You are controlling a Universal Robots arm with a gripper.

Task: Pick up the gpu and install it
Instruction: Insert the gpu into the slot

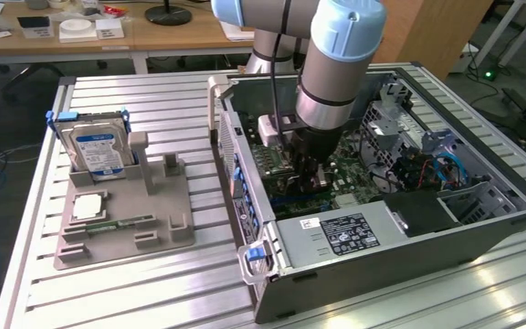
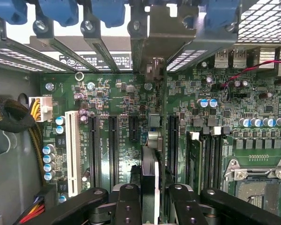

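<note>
Gpu [image 2: 152, 183] — claw-held [image 2: 150, 206] — between motherboard slots [image 2: 113, 145].

I saw a glossy green motherboard [image 2: 126, 101], matt black gripper [image 2: 150, 197] links, the ribbed metal table [image 1: 153, 288], and a matt grey plastic holder [image 1: 126, 219].

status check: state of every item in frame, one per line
gpu: edge-on, held in the hand above the motherboard slots
hand: shut on gpu, inside the case
computer case: side panel off, interior exposed
hard drive: upright in the grey holder, outside the case
memory stick: standing on its long edge in the holder
</note>
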